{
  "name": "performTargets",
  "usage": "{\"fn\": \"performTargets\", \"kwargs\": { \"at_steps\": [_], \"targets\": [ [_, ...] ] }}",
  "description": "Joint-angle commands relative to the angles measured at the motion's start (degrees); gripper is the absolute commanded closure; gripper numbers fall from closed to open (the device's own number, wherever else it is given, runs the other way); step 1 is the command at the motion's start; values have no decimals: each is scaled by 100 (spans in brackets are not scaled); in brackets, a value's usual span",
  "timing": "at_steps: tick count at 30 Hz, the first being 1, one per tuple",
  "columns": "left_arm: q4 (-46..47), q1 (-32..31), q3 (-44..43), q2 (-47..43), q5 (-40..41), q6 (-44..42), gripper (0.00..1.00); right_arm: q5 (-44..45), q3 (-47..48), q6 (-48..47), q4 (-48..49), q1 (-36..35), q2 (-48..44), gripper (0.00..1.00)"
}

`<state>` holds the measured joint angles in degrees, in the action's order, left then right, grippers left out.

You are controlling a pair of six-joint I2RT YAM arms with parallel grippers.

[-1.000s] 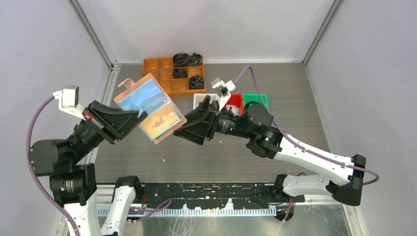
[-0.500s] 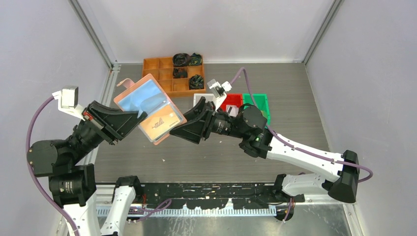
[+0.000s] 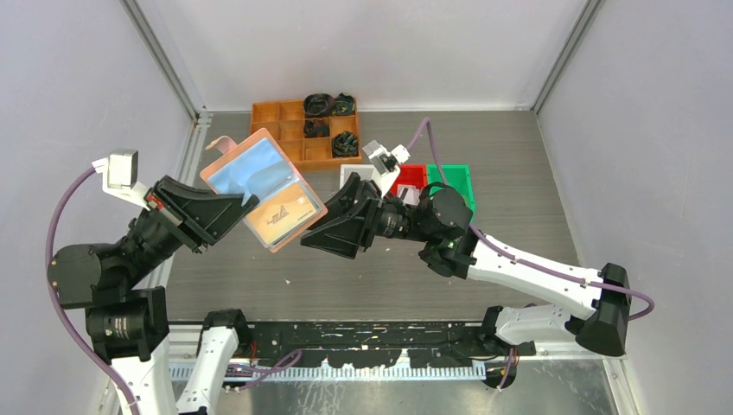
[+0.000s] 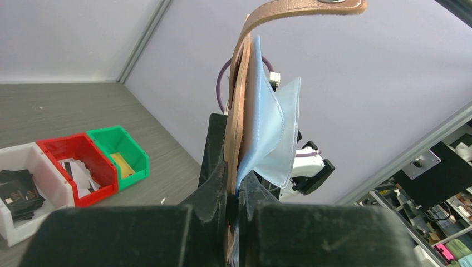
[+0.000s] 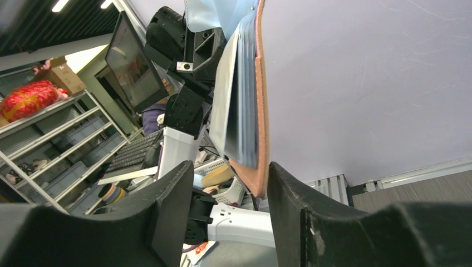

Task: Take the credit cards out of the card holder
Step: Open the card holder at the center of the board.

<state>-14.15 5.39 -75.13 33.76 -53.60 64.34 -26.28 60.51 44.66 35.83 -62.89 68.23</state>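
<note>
My left gripper (image 3: 245, 207) is shut on the salmon-pink card holder (image 3: 259, 173) and holds it open in the air, its light blue pockets facing up. A tan credit card (image 3: 285, 216) sits in the lower pocket. In the left wrist view the card holder (image 4: 239, 111) stands edge-on, pinched between my left gripper's (image 4: 240, 192) fingers. My right gripper (image 3: 313, 238) is open at the holder's lower right corner. In the right wrist view the card holder (image 5: 259, 111) hangs between my right gripper's (image 5: 229, 181) jaws, close to the right finger, with a pale card edge (image 5: 221, 100) showing.
An orange compartment tray (image 3: 281, 130) with black coiled bundles stands at the back. White (image 3: 350, 169), red (image 3: 417, 177) and green (image 3: 453, 175) bins sit behind my right arm. The left wrist view shows cards inside the red bin (image 4: 78, 161) and green bin (image 4: 119, 150).
My right gripper has moved left toward the card holder's lower corner, and its jaws have narrowed a little. The left arm and the card holder have stayed still.
</note>
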Motion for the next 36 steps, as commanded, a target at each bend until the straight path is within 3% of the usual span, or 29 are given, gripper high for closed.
{"fn": "performTargets", "kwargs": {
  "at_steps": [1, 9, 15, 22, 26, 30, 36],
  "targets": [
    [205, 21, -212, 56, 33, 45, 100, -34, 101, 92, 442, -5, -4, 47],
    [186, 21, -247, 53, 34, 46, 100, 464, 86, 143, 515, -11, 30, 70],
    [177, 28, -249, 19, 33, 63, 100, 580, 110, 202, 536, -11, 89, 74],
    [178, 20, -296, 28, 25, 118, 100, 975, 39, 256, 755, -7, 119, 73],
    [154, 17, -297, 26, 12, 127, 100, 1386, -92, 444, 1352, -12, 223, 67],
    [137, 15, -233, -12, 8, 75, 100, 1531, -120, 859, 2131, -12, 435, 51],
    [130, 8, -185, -30, -31, 23, 100, 1450, 113, 1216, 2349, -11, 638, 51]
  ]
}}
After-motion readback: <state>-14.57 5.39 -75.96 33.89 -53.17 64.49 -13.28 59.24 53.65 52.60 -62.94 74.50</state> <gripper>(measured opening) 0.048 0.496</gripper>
